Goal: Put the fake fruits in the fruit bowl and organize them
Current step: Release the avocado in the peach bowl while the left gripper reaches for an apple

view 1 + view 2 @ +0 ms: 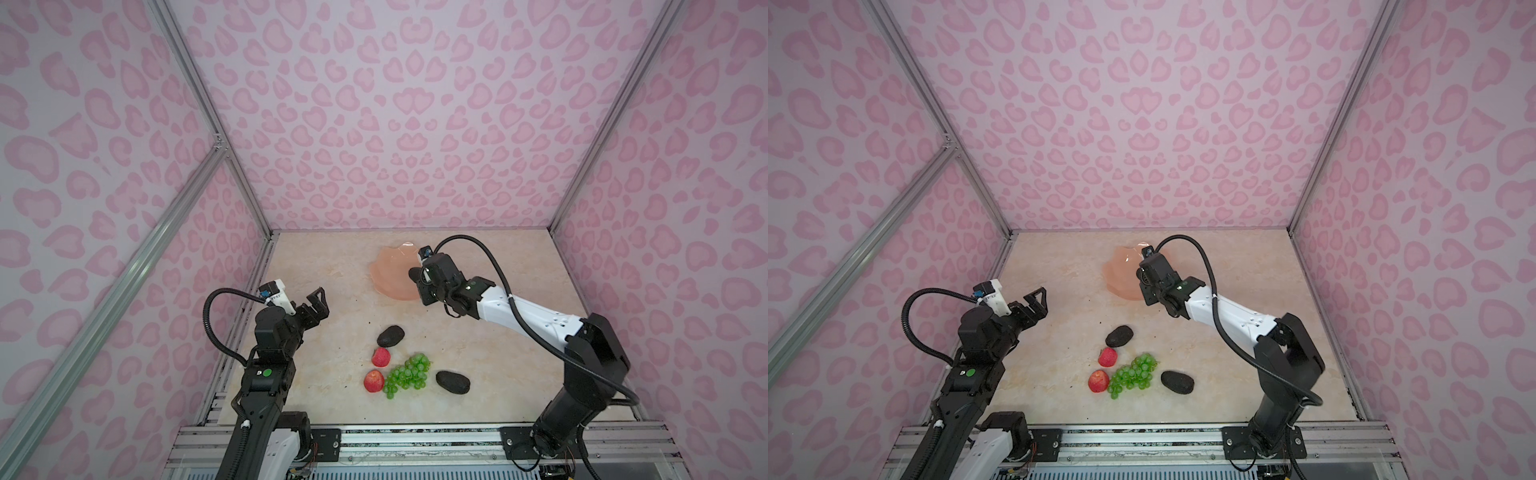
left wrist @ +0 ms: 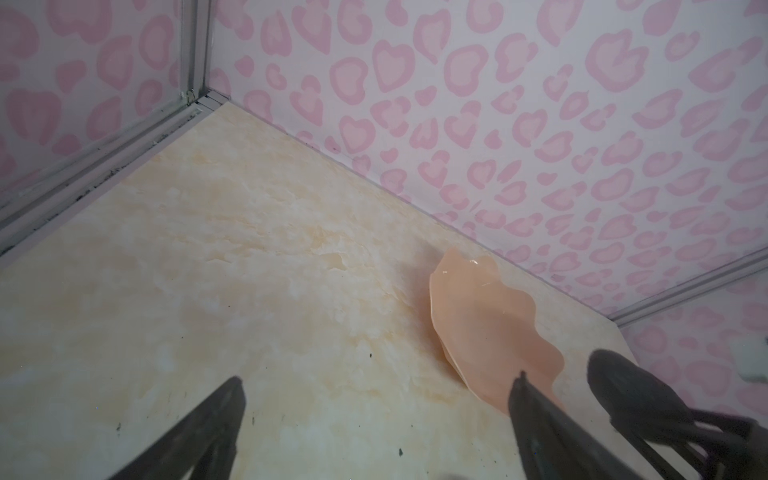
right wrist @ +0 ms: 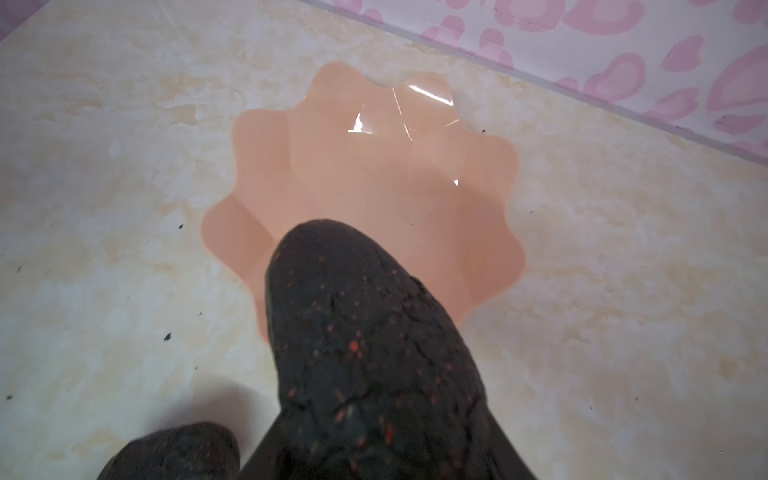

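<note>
1. L gripper (image 1: 318,301) sits at the table's left side, jaws wide apart, nothing in them; both fingers (image 2: 199,432) show in the L wrist view over bare table (image 1: 332,266).
2. Mid-front of the table, your loose fruit: avocado (image 1: 390,336), then a strawberry and a small apple, far one (image 1: 381,357) and near one (image 1: 373,381), the near one just beside the grapes (image 1: 405,376).
3. 2nd avocado (image 1: 453,381) lies right of the grapes, apart from them.
4. Bowl (image 1: 388,266) is toward the back, centre-right, nothing resting in it; see the R wrist view (image 3: 374,158).
5. R gripper (image 1: 415,276) is over the bowl's near-right edge, clamped on a 3rd avocado (image 3: 365,340), whose tip pokes out over the bowl (image 1: 413,274).
</note>
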Motion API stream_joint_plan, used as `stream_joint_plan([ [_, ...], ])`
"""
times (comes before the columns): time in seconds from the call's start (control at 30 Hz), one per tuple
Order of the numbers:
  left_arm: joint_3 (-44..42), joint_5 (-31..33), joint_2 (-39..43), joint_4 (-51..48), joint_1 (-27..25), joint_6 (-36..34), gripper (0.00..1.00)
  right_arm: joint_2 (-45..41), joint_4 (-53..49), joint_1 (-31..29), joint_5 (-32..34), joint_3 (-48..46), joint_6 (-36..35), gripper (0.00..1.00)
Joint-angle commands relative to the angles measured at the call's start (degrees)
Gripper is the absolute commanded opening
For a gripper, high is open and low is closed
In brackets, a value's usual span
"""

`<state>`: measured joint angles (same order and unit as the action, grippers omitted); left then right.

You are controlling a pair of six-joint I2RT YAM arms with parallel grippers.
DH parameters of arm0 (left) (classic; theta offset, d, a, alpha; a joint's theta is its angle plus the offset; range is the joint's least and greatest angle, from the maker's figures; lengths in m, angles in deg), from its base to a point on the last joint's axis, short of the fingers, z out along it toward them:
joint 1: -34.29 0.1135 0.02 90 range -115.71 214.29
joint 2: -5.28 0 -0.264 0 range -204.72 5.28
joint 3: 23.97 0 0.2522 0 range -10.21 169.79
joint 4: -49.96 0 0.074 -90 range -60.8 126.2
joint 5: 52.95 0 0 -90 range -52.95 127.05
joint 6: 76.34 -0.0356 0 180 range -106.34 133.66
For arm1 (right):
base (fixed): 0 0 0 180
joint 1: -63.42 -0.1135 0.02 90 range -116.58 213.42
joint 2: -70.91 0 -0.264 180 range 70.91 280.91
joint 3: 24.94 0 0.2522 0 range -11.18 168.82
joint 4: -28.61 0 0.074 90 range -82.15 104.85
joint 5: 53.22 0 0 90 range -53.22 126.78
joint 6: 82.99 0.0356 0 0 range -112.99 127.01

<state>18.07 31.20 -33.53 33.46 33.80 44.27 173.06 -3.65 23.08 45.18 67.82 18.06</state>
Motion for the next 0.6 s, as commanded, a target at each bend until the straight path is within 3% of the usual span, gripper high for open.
stream_joint_plan([
  [0.0,-0.3,-5.6,0.3,-4.5,-0.1,2.5,0.98,9.2,-3.1,1.4,-1.6,8.9,-3.5,0.39],
  [0.2,-0.4,-13.9,1.3,-13.2,-2.0,7.4,0.94,25.2,-6.9,3.7,-3.4,24.6,-4.9,0.38],
  [0.43,-0.9,-5.0,6.1,-24.4,-14.6,10.8,0.93,35.4,-10.2,5.8,-4.8,33.2,-4.2,0.39],
  [0.57,-2.1,-1.3,6.1,-26.6,-21.5,13.7,0.93,36.5,-10.7,6.0,-4.8,34.1,-3.9,0.48],
])
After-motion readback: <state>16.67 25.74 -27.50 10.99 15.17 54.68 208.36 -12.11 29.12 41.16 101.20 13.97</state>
